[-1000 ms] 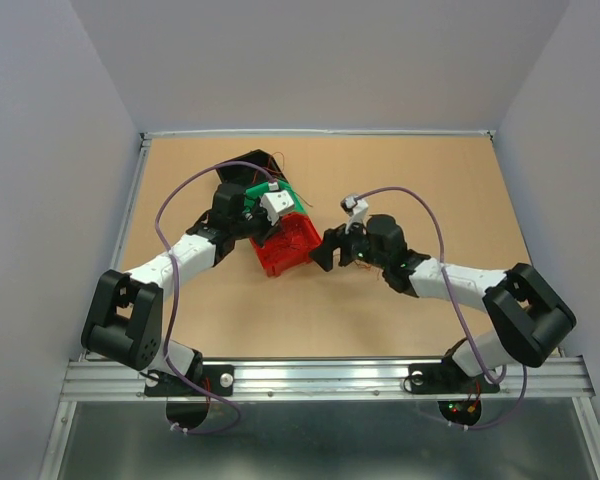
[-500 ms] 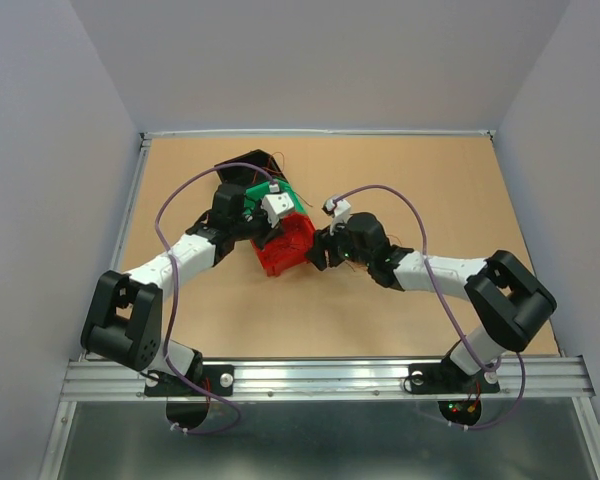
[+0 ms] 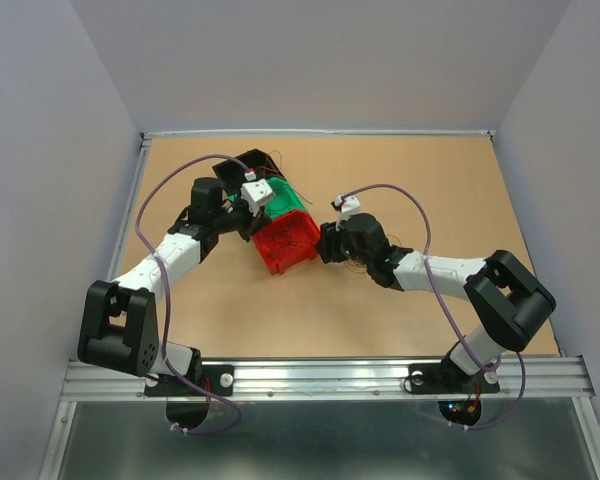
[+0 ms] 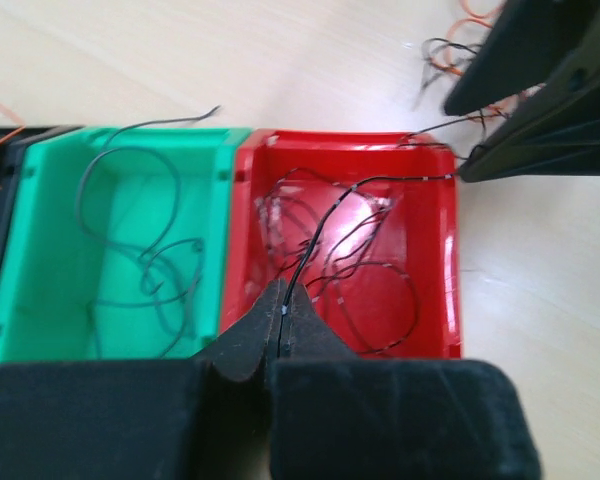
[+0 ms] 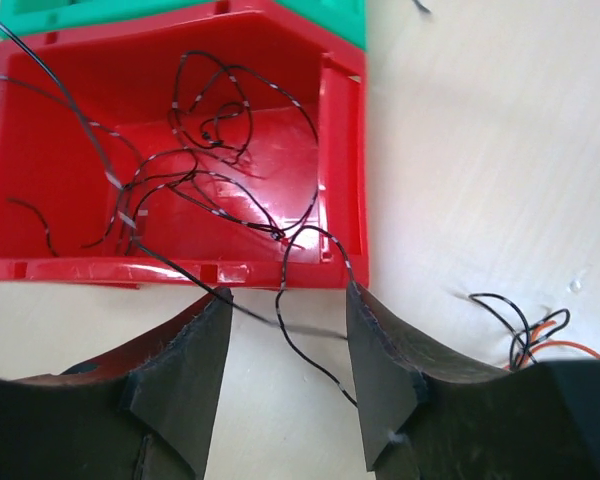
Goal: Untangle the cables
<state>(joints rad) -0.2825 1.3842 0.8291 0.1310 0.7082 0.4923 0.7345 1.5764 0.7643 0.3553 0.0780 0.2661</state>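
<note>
The cables are hair-thin wires. Several black ones lie coiled in the red bin (image 5: 180, 270) and a few in the green bin (image 4: 40, 250). My left gripper (image 4: 282, 308) is shut on one black wire (image 4: 380, 182). That wire curves slackly across the red bin (image 4: 442, 250) to the right gripper's fingers (image 4: 540, 100). My right gripper (image 5: 285, 300) is open at the red bin's near wall, and black wire (image 5: 310, 355) hangs loose between its jaws. From above, the left gripper (image 3: 254, 224) and right gripper (image 3: 323, 243) flank the red bin (image 3: 288, 240).
A black bin (image 3: 248, 165) stands behind the green bin (image 3: 280, 198). Loose black and orange wires (image 5: 525, 330) lie on the table right of the right gripper. More thin wires (image 3: 280, 160) are scattered near the black bin. Purple arm cables arc over both arms.
My left arm has drawn back to the left with the black wire. My right gripper has moved in to the red bin and its jaws have narrowed.
</note>
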